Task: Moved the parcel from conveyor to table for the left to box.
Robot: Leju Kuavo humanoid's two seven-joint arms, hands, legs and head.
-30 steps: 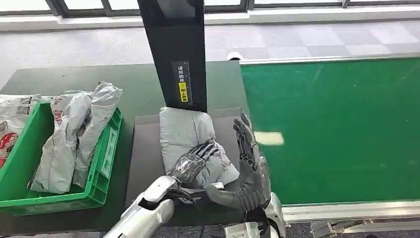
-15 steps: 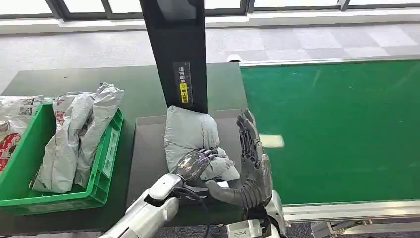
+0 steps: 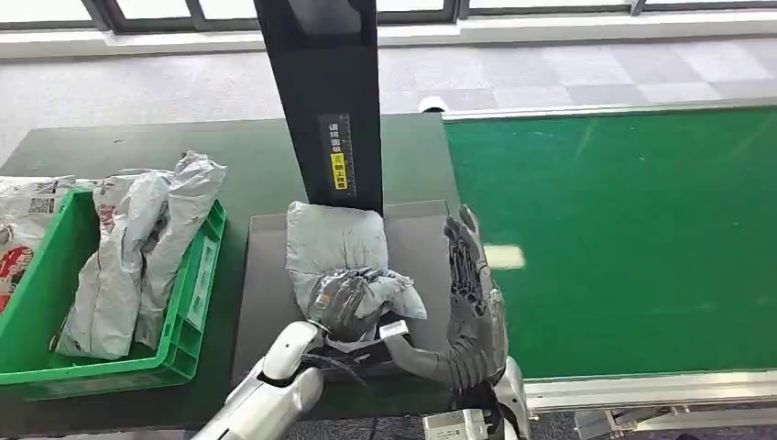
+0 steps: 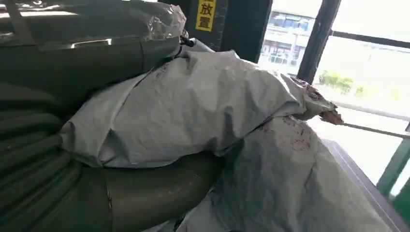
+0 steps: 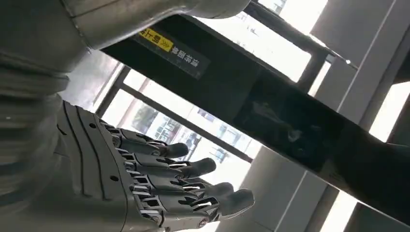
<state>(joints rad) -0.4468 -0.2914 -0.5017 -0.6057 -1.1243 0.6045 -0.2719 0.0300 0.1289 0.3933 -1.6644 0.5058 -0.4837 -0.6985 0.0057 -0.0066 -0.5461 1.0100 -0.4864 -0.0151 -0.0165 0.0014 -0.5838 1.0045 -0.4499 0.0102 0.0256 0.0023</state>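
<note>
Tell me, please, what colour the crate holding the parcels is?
Green; the crate shows best in the head view.

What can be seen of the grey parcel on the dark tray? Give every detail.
The grey parcel is a soft, crinkled plastic mailer bag, plump and creased, with faint red marks that show in the left wrist view. It lies on the dark tray, its far end against the foot of the black post. The left hand grips its bunched near end. The right hand stands open beside it, apart from it.

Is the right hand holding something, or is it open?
Open. The right hand stands beside the grey parcel, fingers stretched apart, holding nothing.
</note>
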